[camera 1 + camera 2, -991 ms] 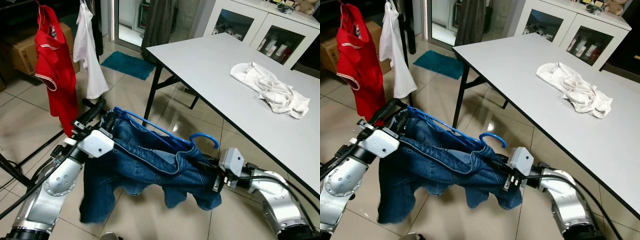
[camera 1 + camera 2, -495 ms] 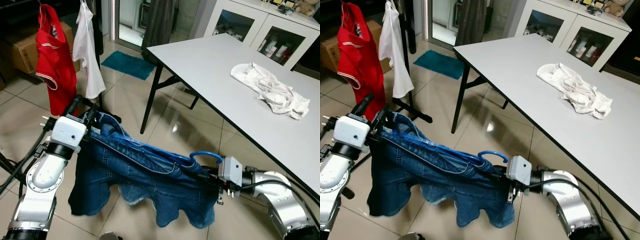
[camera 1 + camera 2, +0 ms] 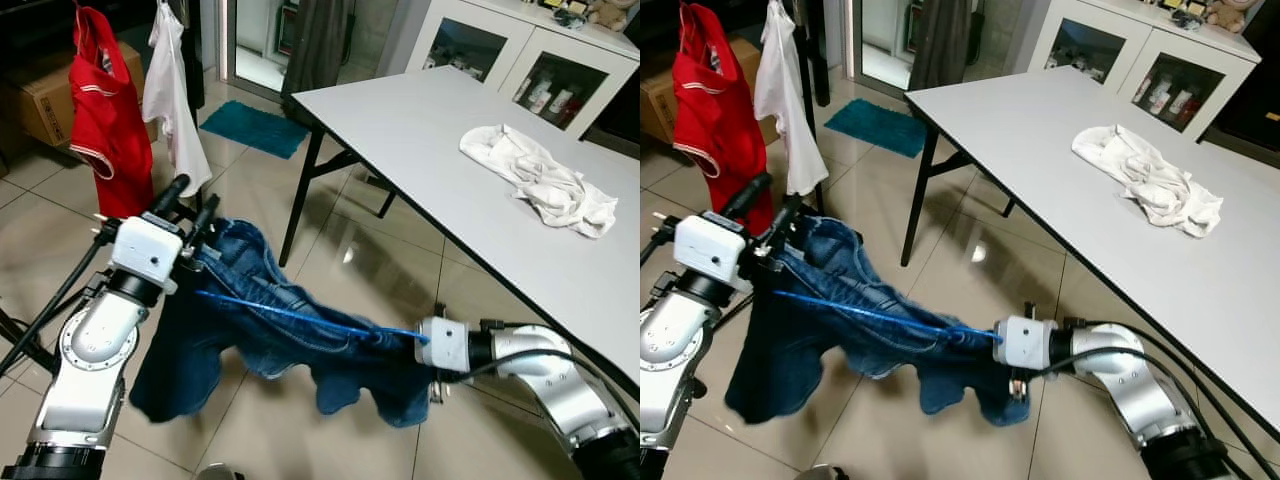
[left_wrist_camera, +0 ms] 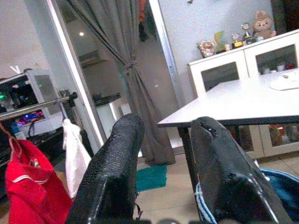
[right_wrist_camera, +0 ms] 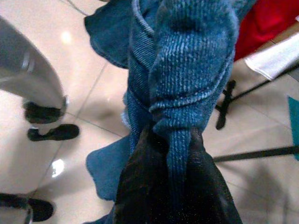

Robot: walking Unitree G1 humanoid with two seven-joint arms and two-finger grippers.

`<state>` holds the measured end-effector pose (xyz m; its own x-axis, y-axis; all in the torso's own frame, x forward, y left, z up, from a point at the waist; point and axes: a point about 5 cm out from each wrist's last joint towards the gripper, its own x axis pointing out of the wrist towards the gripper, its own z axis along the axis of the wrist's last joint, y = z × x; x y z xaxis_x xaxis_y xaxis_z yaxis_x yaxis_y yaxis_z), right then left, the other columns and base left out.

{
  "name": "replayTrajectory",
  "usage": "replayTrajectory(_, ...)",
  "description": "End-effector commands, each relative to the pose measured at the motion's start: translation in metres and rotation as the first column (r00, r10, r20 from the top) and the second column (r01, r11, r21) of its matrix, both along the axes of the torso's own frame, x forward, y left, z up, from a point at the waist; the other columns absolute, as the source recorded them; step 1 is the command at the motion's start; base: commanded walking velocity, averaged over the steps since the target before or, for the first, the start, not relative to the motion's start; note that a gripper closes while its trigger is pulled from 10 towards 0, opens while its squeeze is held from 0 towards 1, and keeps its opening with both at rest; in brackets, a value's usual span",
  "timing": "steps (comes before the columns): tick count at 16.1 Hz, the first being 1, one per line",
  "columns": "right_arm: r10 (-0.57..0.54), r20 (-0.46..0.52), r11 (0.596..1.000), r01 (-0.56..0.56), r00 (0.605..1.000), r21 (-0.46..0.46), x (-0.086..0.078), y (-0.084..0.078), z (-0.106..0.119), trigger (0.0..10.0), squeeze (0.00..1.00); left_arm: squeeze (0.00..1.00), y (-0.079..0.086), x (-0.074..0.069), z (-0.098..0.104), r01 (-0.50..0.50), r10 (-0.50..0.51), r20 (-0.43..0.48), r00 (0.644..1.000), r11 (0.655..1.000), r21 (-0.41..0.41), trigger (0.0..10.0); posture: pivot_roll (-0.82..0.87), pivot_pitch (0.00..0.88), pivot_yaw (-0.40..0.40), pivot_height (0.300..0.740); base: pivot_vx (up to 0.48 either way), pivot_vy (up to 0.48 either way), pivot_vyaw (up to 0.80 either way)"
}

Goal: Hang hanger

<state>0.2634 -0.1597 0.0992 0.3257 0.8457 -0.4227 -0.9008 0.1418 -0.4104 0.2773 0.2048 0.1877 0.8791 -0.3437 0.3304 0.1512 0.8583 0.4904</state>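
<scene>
While you carry it between both arms, the pair of dark blue denim jeans (image 3: 260,330) sags low over the tiled floor (image 3: 330,440), draped on a thin blue plastic hanger (image 3: 300,315) that runs nearly level from one arm to the other; your right gripper (image 5: 173,154) has its fingers clamped on a thick fold of denim at the hanger's near end; your left gripper (image 3: 185,205) sits at the far end with its fingers (image 4: 117,168) apart and pointing forward, nearly level, the waistband lying against one of them rather than pinched. Expect the load to be heavy, limp and swinging, while the hanger is light, springy and slippery under the cloth; I judge the hook end the place to hold, since the denim alone may slide. Farther off to your left, a red shirt (image 3: 105,120) and a white garment (image 3: 175,100) hang on a dark clothes rack (image 4: 42,106), the likely target; to your right a grey surface (image 3: 450,150) carries a crumpled white cloth (image 3: 540,180), with white cabinets (image 3: 500,50) beyond.
</scene>
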Motion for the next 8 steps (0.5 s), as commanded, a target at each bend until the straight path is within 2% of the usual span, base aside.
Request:
replayTrajectory(1, -0.051, -0.041, 0.999, 0.050, 0.998, -0.015, 0.001, -0.010, -0.003, 0.0, 0.00, 0.00, -0.005, -0.001, 0.011, 0.032, -0.033, 0.044, 0.999, 0.999, 0.019, 10.0, 0.17, 0.102, -0.169, 0.740, 0.000, 0.000, 0.00)
replayTrajectory(3, -0.063, -0.088, 0.984, 0.077, 0.994, 0.159, -0.001, -0.010, 0.010, 0.0, 0.00, 0.00, -0.004, -0.005, 0.001, 0.031, -0.032, 0.010, 0.999, 0.999, 0.035, 10.0, 0.16, 0.099, -0.165, 0.740, 0.000, 0.000, 0.00)
replayTrajectory(4, -0.059, -0.137, 0.962, 0.093, 0.989, 0.258, -0.003, -0.013, 0.017, 0.0, 0.00, 0.00, -0.002, -0.005, -0.002, 0.026, -0.026, -0.001, 1.000, 0.999, 0.034, 10.0, 0.16, 0.099, -0.164, 0.740, 0.000, 0.000, 0.00)
replayTrajectory(5, -0.026, -0.182, 0.948, 0.082, 0.983, 0.306, -0.007, -0.016, 0.020, 0.0, 0.00, 0.00, -0.001, -0.006, -0.004, 0.021, -0.021, -0.008, 1.000, 0.999, 0.034, 10.0, 0.16, 0.098, -0.164, 0.740, 0.000, 0.000, 0.00)
replayTrajectory(6, -0.003, -0.201, 0.946, 0.068, 0.980, 0.318, -0.010, -0.018, 0.021, 0.0, 0.00, 0.00, 0.000, -0.006, -0.004, 0.020, -0.019, -0.010, 1.000, 0.999, 0.033, 10.0, 0.16, 0.097, -0.163, 0.740, 0.000, 0.000, 0.00)
replayTrajectory(8, 0.038, -0.264, 0.957, 0.041, 0.964, 0.286, -0.019, -0.024, 0.017, 0.0, 0.00, 0.00, 0.002, -0.005, -0.004, 0.017, -0.016, -0.011, 1.000, 0.999, 0.033, 10.0, 0.16, 0.094, -0.162, 0.740, 0.000, 0.000, 0.00)
